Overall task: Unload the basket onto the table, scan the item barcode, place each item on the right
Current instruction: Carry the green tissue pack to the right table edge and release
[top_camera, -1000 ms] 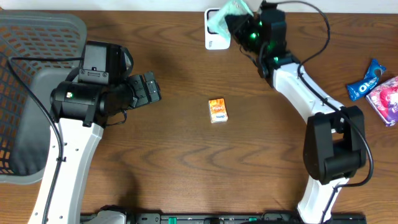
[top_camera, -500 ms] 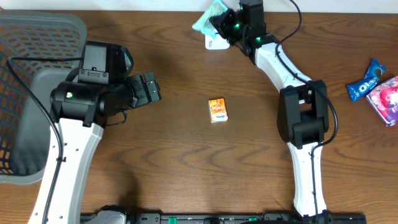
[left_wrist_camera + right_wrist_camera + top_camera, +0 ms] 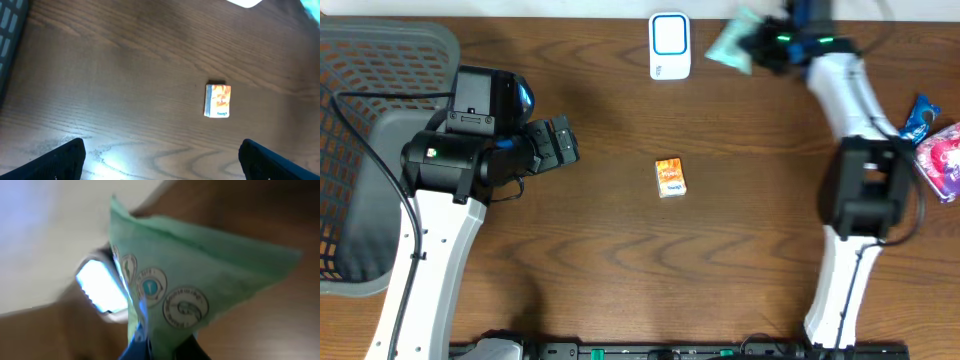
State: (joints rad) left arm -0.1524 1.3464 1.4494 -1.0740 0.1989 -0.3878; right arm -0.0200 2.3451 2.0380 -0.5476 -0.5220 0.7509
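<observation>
A pale green packet [image 3: 732, 46] hangs above the back of the table, right of the white barcode scanner [image 3: 669, 45]. My right gripper [image 3: 763, 46] is shut on its edge. From the right wrist, the packet [image 3: 200, 280] fills the view with round printed seals facing me, pinched in the right gripper [image 3: 165, 342]; the scanner [image 3: 102, 287] glows behind it. No barcode shows. My left gripper [image 3: 565, 143] stands open over bare wood at the left, nothing between its fingers [image 3: 60, 160].
A small orange box [image 3: 669, 177] lies mid-table, also seen from the left wrist [image 3: 218, 100]. A grey mesh basket [image 3: 380, 60] fills the left side. A blue Oreo packet [image 3: 917, 125] and a pink packet [image 3: 942, 160] lie at the right edge.
My right arm has swung right, carrying the green packet from over the scanner to its right side; the scanner now shows uncovered. The left arm has not moved.
</observation>
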